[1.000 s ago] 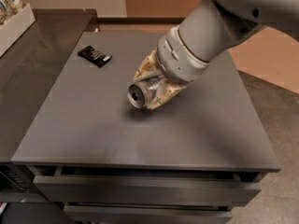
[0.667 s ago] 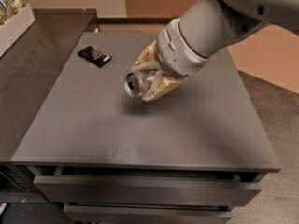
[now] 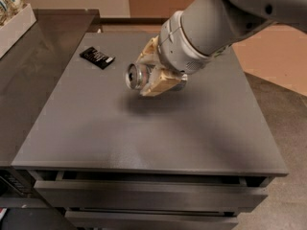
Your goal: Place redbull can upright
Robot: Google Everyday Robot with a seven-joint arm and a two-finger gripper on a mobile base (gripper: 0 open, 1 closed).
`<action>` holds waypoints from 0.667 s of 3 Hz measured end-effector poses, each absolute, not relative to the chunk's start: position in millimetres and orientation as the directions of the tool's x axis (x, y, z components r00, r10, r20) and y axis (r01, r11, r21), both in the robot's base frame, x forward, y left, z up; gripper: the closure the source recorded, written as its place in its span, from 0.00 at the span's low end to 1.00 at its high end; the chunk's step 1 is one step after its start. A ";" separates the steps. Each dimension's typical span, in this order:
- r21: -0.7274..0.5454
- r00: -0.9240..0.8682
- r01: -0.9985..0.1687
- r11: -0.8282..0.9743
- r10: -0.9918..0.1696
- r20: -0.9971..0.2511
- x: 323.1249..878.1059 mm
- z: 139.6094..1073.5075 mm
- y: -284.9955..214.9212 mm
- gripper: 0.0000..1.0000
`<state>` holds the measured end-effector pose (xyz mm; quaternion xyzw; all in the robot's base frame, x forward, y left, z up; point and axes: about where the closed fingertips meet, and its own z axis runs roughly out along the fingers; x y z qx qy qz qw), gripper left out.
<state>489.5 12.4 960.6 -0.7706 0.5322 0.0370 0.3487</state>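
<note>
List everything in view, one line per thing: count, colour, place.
slim silver metal redbull can: one, silver, on its side in the gripper, above the table's middle.
flat black packet: one, black, far-left part of the tabletop.
dark grey table with drawers: one, dark grey, centre.
white box of snack packets: one, white, top left on the dark side counter.
gripper: one, beige fingers, shut on the can.
robot arm: one, grey and white, from upper right.

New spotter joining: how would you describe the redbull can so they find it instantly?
Start at the grey table; over its middle hangs the arm's tan gripper. The redbull can is clamped in it, sideways, round silver end toward the camera, unlike the flat black packet at back left.
</note>
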 end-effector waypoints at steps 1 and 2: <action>-0.498 0.431 -0.846 -0.190 -0.794 -0.428 489.5 960.7 12.5 1.00; -0.511 0.393 -0.852 -0.114 -0.782 -0.483 490.9 960.6 10.4 1.00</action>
